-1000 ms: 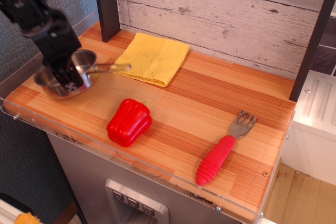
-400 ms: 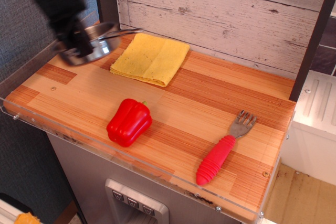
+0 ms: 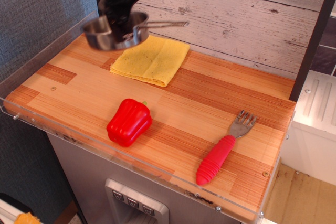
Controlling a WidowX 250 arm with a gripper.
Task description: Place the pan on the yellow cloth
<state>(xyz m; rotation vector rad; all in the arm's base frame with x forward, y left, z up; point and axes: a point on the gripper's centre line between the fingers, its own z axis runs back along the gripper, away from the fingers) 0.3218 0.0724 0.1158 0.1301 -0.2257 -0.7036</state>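
Pan (image 3: 113, 32) in gripper (image 3: 119, 22) (above yellow cloth (image 3: 152, 58))

Pan (image 3: 113, 32): small, round, shiny stainless steel, shallow straight sides, with a thin wire handle extended to the right; it is held clear of the wooden surface, roughly level, over the rear left corner of the cloth. Yellow cloth (image 3: 152, 59): folded mustard-yellow square, laid flat on the counter near the back wall, layered edges visible along the front.
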